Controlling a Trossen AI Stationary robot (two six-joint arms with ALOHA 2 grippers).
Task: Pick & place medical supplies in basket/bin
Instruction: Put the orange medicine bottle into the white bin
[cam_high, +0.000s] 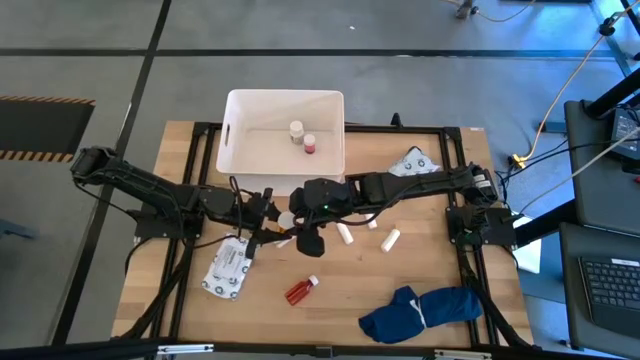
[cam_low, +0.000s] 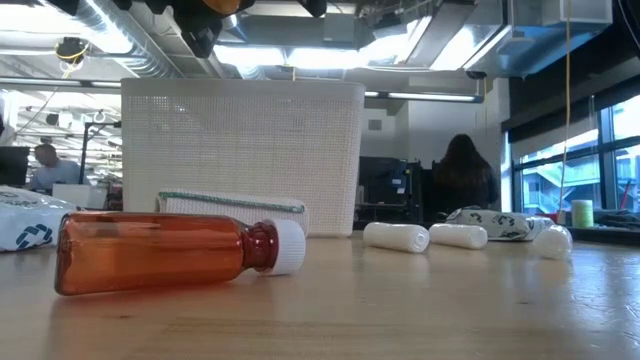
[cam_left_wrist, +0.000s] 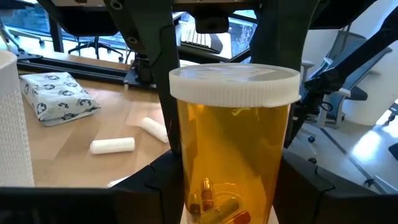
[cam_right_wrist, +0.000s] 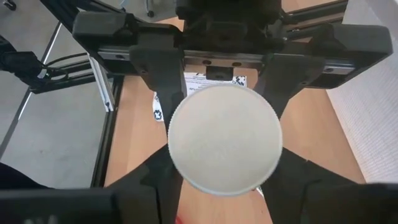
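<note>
Arms meet mid-table, both sets of fingers (cam_left_wrist: 155, 93) clamped on one orange pill bottle (cam_left_wrist: 233, 143).

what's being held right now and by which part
Orange pill bottle: left hand grips its lower body; right hand is at the white cap, grip unclear.

Wooden table (cam_high: 330, 300), white tub (cam_high: 240, 150), red bottle (cam_high: 301, 290), blue cloth (cam_high: 420, 312) (bundled)

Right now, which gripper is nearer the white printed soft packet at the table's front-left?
Left. The left gripper sits just beside the white printed soft packet, toward the table middle; the right gripper is beyond it, farther from the packet.
</note>
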